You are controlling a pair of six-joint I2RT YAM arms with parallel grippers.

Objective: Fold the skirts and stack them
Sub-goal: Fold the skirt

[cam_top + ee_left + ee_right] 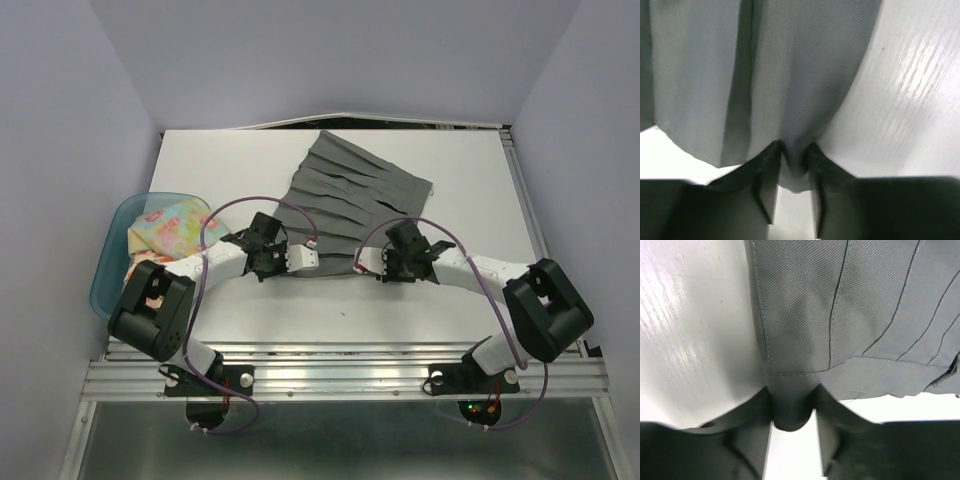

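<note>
While 1 pastel skirt (175, 225) lies aside, left gripper (794, 150) and right gripper (792, 395) pinch 1 grey skirt (350, 195).

Right pincer (792, 401) pinching grey skirt (850, 315) corner — white table (690, 340) beneath.

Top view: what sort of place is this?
Probably a lab robot test cell, not a home: a white table boxed in by plain pale walls, left arm and right arm bolted to an aluminium rail, and a grey skirt laid out as the work piece.
</note>
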